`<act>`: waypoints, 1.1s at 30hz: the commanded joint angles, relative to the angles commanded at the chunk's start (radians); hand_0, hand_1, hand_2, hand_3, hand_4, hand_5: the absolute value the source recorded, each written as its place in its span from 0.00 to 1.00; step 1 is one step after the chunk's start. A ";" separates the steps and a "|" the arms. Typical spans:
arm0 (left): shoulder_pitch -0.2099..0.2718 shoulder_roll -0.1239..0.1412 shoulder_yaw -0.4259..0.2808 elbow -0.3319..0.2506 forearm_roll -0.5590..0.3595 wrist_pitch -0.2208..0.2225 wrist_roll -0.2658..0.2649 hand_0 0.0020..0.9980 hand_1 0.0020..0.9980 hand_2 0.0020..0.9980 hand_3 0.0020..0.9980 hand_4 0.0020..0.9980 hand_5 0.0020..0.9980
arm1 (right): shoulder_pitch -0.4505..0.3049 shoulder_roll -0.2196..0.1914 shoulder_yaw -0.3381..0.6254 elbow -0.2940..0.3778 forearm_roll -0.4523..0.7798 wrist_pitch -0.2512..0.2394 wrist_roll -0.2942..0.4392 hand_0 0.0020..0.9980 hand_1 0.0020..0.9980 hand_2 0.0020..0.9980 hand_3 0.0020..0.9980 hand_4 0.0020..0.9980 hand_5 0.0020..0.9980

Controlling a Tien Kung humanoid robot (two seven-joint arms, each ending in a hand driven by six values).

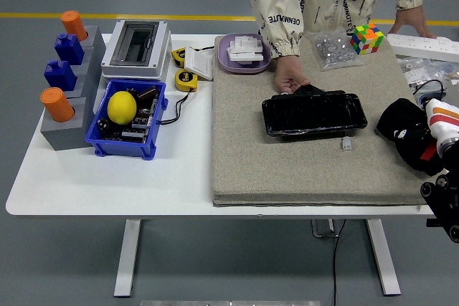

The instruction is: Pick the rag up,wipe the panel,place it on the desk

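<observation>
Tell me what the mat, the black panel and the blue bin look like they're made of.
The mat looks like coarse woven fabric or felt: matte grey-beige, speckled texture. The black panel seems to be glass or glossy plastic, since it shows bright reflections. The blue bin looks like moulded plastic: uniform colour, slight sheen, rigid walls.

Glossy black panel [314, 113] flat on mat [237, 155]

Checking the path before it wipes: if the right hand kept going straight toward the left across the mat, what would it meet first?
Probably the black panel: the right hand points left over the mat, with only a small white connector near that line. Height above the mat is unclear.
</observation>
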 joint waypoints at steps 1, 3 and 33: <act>0.000 0.000 -0.001 0.000 0.000 0.000 0.000 0.60 0.64 0.64 0.56 0.63 0.44 | 0.001 -0.002 0.001 0.002 -0.001 0.000 -0.001 0.22 0.29 0.36 0.41 1.00 0.18; -0.001 0.000 -0.003 0.000 0.002 0.000 0.000 0.60 0.64 0.64 0.56 0.63 0.44 | 0.002 -0.006 0.004 0.009 -0.003 0.002 -0.003 0.22 0.29 0.35 0.41 1.00 0.18; 0.000 0.001 -0.009 0.000 0.007 0.000 0.000 0.60 0.64 0.64 0.56 0.63 0.44 | 0.045 0.057 0.007 0.097 0.023 -0.001 -0.047 0.23 0.28 0.35 0.41 0.96 0.12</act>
